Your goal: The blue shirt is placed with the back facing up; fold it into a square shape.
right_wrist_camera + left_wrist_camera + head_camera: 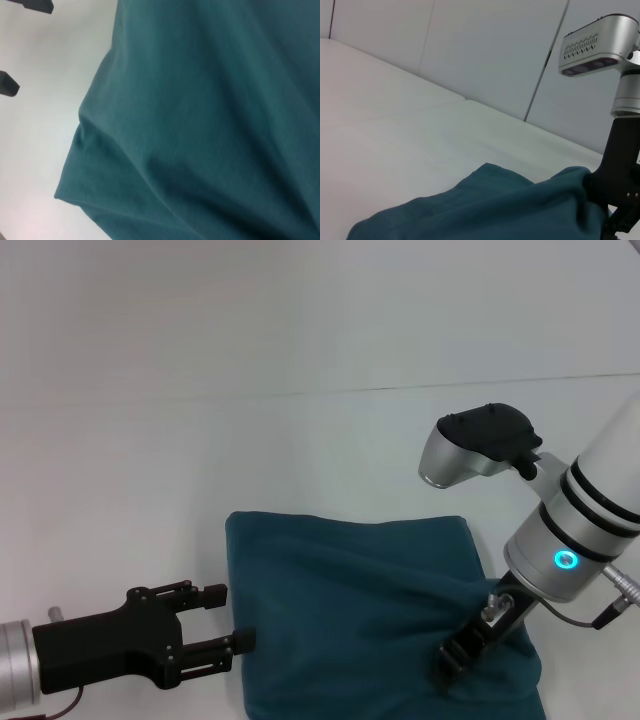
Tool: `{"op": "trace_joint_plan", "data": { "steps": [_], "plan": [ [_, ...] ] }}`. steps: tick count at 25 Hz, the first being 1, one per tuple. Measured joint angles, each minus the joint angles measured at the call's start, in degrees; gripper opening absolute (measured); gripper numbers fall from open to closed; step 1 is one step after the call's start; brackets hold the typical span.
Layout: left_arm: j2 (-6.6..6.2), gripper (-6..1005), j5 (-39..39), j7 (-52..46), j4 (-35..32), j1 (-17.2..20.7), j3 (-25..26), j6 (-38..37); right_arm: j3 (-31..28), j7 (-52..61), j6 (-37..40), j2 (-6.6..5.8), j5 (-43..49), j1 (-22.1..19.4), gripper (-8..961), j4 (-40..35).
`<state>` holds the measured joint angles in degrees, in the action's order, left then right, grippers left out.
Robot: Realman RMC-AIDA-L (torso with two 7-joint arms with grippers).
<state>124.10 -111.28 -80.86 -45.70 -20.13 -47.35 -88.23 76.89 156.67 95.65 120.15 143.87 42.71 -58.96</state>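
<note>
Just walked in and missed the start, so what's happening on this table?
A two-armed robot is folding a shirt on a white table. The shirt already lies as a compact, roughly square bundle. The right tool is down on the shirt's right part, with the cloth bunched up around it. The left tool sits open, low over the table at the shirt's left edge, one finger tip right at the edge.

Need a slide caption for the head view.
Right gripper pinches the folded blue shirt; left gripper open at its edge.
</note>
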Motion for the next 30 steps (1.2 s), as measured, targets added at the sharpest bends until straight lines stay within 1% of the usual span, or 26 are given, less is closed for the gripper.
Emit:
{"op": "trace_joint_plan", "data": {
  "steps": [6, 10, 16, 26, 30],
  "plan": [
    [0.0, 716, 0.01, 0.07, 0.0, 0.0, -0.03, 0.04, -0.03, -0.2, 0.33, -0.11, 0.0, 0.16, 26, -0.05],
    [0.0, 716, 0.01, 0.09, 0.0, -0.04, -0.03, 0.06, -0.91, -0.94, 1.7, -0.28, -0.6, 0.25, 26, -0.59],
    [0.0, 717, 0.01, 0.09, 0.0, -0.08, -0.03, 0.09, -3.98, -3.43, 5.57, -0.53, -3.68, 0.56, 26, -0.65],
    [0.0, 716, 0.01, 0.08, 0.0, -0.09, -0.02, -0.21, -4.15, -6.97, 12.17, -0.56, -3.39, 1.06, 26, -0.59],
    [0.03, 717, 0.01, 0.09, 0.0, -0.08, -0.02, -0.47, -4.3, -7.82, 13.55, -1.18, -3.2, 1.5, 26, -0.07]
  ]
}}
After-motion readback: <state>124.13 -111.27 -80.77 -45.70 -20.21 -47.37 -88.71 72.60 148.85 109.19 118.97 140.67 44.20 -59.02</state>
